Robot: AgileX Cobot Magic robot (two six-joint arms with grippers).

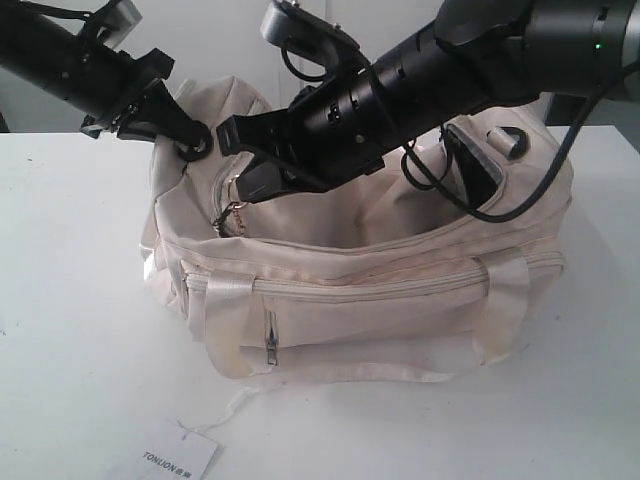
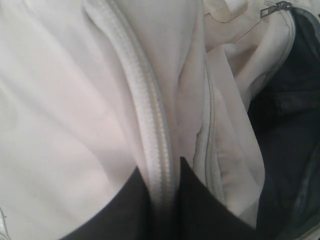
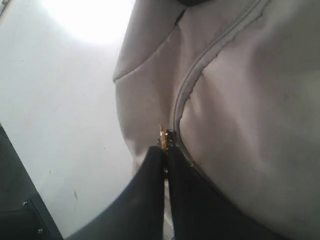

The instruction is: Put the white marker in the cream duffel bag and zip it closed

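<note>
1. At the upper left of the exterior view, the left fingers (image 1: 170, 115) are clamped on the end of the cream duffel bag (image 1: 380, 300). The left wrist view shows them pinched on a zipper-edged fold of its fabric.
2. The right fingers (image 3: 150, 190) reach across to the bag's left end and are closed on the gold zipper pull (image 3: 162, 134).
3. No white marker shows in any view. It is probably already inside, though that cannot be confirmed.
4. Dark lining (image 1: 468, 175) gapes at the bag's upper right, so zipping looks barely begun, with the whole curved top left to travel.
5. Open desk (image 1: 70, 300) lies on both sides of the bag, and its far edge runs just behind. A paper tag (image 1: 165, 460) sits at the lower left, out of the way. The right arm lies over the opening, so the pull's path looks tight.
</note>
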